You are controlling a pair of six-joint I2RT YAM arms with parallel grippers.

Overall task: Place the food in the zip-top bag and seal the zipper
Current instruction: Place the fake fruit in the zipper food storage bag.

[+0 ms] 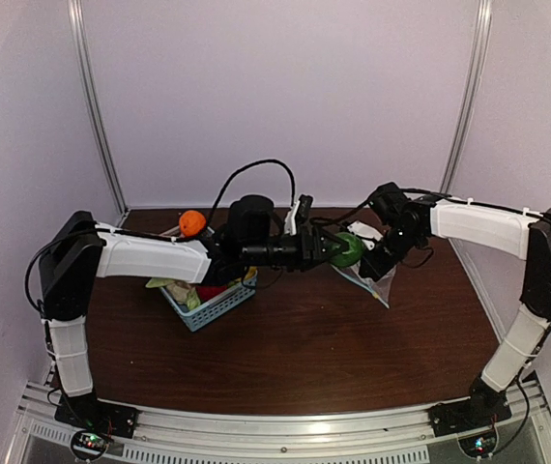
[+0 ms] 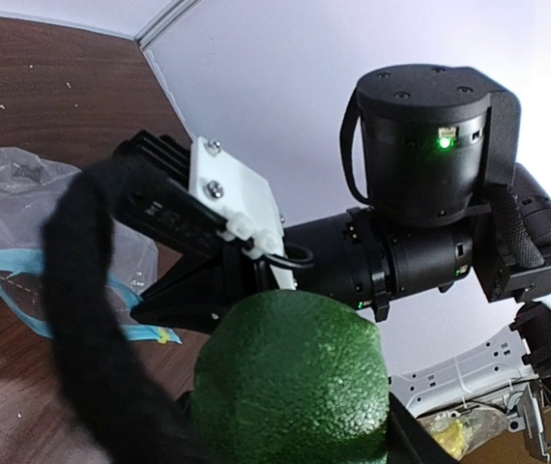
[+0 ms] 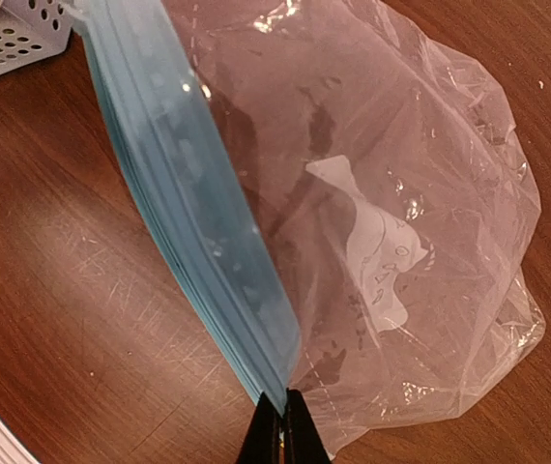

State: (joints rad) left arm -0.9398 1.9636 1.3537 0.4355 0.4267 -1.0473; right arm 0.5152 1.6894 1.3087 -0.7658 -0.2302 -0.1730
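My left gripper point(image 1: 338, 249) is shut on a round, pebbly green toy fruit point(image 2: 295, 382), held above the table next to the right arm's wrist. My right gripper point(image 3: 283, 418) is shut on the light-blue zipper strip point(image 3: 198, 222) of the clear zip-top bag point(image 3: 401, 193), pinching its mouth edge and holding it up off the wood. In the top view the bag point(image 1: 367, 275) hangs below the right gripper point(image 1: 380, 253). An orange toy fruit point(image 1: 192, 222) lies behind the left arm. More food sits in the light-blue basket point(image 1: 210, 302).
The basket's corner shows in the right wrist view point(image 3: 14, 34). The brown table point(image 1: 333, 348) is ringed by white walls. The left arm's cable point(image 1: 256, 166) loops above its wrist. The two wrists are very close together.
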